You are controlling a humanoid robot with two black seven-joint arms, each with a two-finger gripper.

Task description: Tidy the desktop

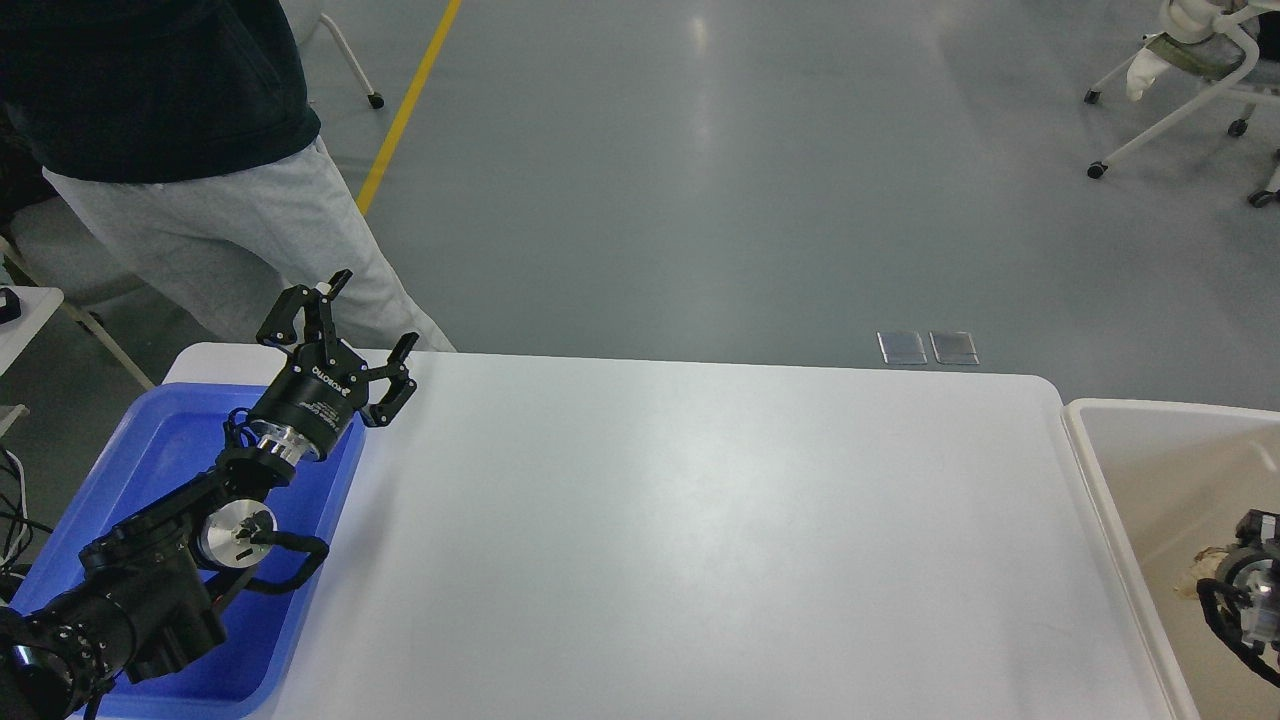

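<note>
The white desktop (700, 520) fills the middle of the head view, and nothing lies on its visible surface. My left gripper (374, 310) is open and empty, held above the desktop's far left corner, next to the blue tray (160, 450). Only a small dark part of my right arm's end (1250, 595) shows at the right edge, low inside the off-white bin (1110, 470). Its fingers cannot be told apart. A small tan crumpled thing (1203, 586) shows right beside it; I cannot tell whether it is held.
A person in grey trousers (220, 230) stands just behind the desktop's far left corner. Wheeled chairs (1190, 90) stand far back on the right. A yellow line (405, 110) runs along the grey floor.
</note>
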